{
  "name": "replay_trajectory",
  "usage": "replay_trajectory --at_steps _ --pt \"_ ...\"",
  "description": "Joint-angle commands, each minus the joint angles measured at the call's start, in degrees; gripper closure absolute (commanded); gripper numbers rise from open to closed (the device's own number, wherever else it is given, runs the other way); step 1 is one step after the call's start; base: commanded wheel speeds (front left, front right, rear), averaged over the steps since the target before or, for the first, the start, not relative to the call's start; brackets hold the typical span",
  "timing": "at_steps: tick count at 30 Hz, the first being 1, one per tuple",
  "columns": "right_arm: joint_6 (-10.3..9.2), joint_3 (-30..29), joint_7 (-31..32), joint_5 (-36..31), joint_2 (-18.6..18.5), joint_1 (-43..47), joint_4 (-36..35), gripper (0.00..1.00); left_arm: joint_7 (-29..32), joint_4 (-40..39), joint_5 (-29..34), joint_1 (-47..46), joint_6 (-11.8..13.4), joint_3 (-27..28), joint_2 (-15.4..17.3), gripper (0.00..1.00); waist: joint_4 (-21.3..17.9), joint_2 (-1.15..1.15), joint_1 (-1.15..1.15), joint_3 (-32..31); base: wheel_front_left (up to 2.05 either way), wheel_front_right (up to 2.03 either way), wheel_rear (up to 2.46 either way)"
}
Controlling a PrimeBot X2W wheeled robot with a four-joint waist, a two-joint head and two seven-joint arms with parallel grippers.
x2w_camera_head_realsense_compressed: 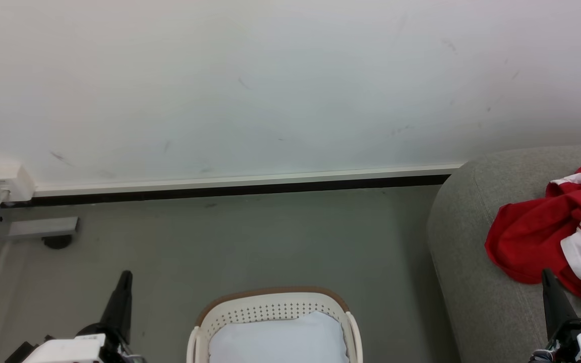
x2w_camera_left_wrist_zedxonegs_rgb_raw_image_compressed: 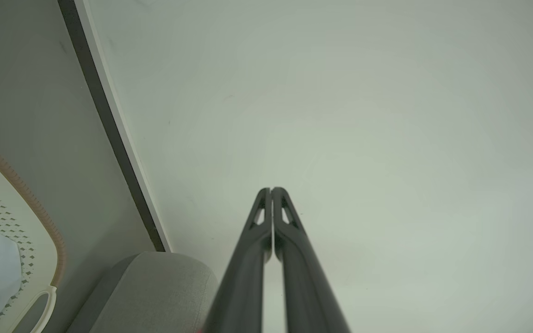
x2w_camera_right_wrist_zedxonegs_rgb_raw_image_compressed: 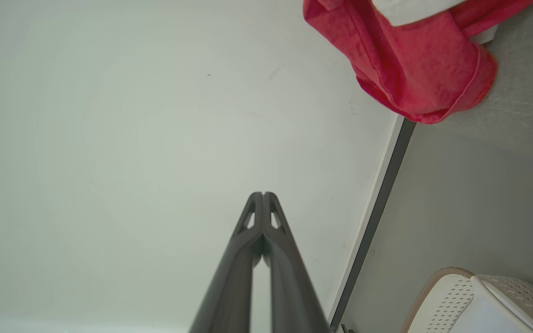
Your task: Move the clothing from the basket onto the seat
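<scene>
Now, clothing point(x2w_camera_head_realsense_compressed: 532, 237) on seat point(x2w_camera_head_realsense_compressed: 472, 282), pad point(x2w_camera_head_realsense_compressed: 278, 338) in basket point(x2w_camera_head_realsense_compressed: 270, 302)

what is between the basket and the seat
A strip of bare grey floor lies between the basket and the seat, as the head view shows; the two stand apart.

Red-and-white clothing point(x2w_camera_head_realsense_compressed: 532, 237), grey seat point(x2w_camera_head_realsense_compressed: 472, 282)

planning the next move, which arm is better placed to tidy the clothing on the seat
Right, probably: the right gripper, shut, is beside the clothing on the seat; the left gripper, also shut, is left of the basket, over the floor.
</scene>
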Motion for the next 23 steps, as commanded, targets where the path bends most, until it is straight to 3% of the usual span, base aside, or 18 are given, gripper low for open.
replay_trajectory --at_steps 1,23 --pt "-0.12 -0.2 -0.1 -0.4 0.0 -0.7 0.1 1.00 0.2 -0.2 -0.8 -0.5 -0.2 0.1 0.1 1.00 0.0 0.00 0.00 0.0 0.00 0.00 0.00" --pt "-0.12 -0.3 0.0 -0.5 0.1 -0.7 0.1 1.00 0.2 -0.2 -0.8 -0.5 -0.2 0.1 0.1 1.00 0.0 0.00 0.00 0.0 0.00 0.00 0.00"
